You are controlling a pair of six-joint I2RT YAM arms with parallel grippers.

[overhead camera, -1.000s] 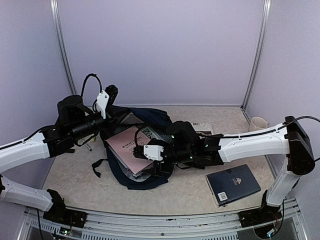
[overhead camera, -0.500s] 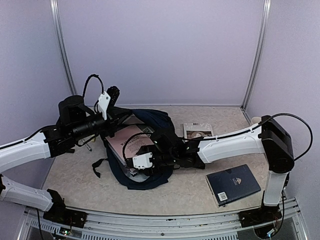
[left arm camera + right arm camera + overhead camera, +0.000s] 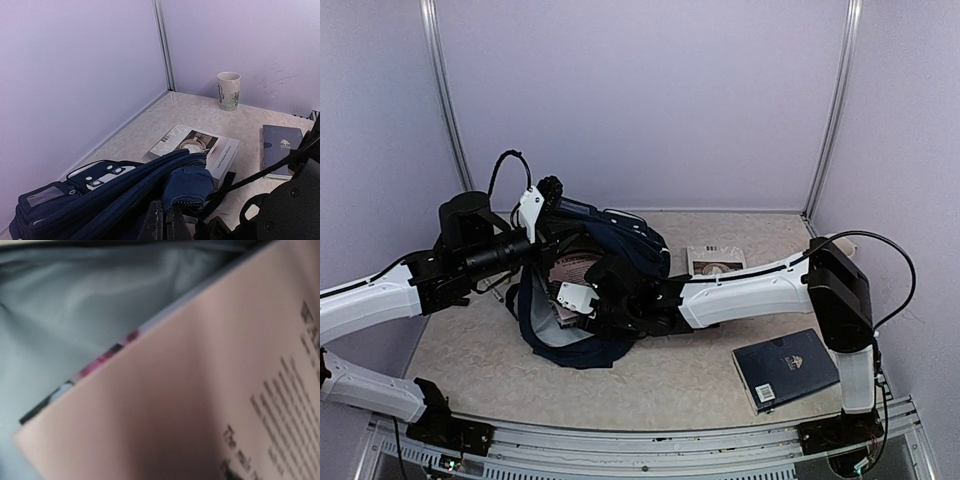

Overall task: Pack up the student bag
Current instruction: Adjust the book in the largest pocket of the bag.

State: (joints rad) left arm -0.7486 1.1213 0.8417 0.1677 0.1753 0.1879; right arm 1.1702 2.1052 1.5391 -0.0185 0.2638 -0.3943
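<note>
Top external: caught the bag [image 3: 582, 345] slumped left of centre on the table [image 3: 470, 350], upper edge pinched and held up by the left gripper [image 3: 550, 190], clamped tight on the navy fabric. Held a pink book [image 3: 570, 272] inside, against grey lining [image 3: 75, 300]. Reached into the mouth with the right gripper [image 3: 563, 300], fingertips buried among the folds; could not tell its spread. Blurred the book's print in the right wrist view. Left a mug [image 3: 229, 90] standing by the far wall, contents unseen.

Beige table [image 3: 700, 385], student bag [image 3: 570, 350] left-ctr, navy book [image 3: 787, 368] front rt, pale book [image 3: 717, 262] behind, cup [image 3: 229, 90] far-rt corner
</note>
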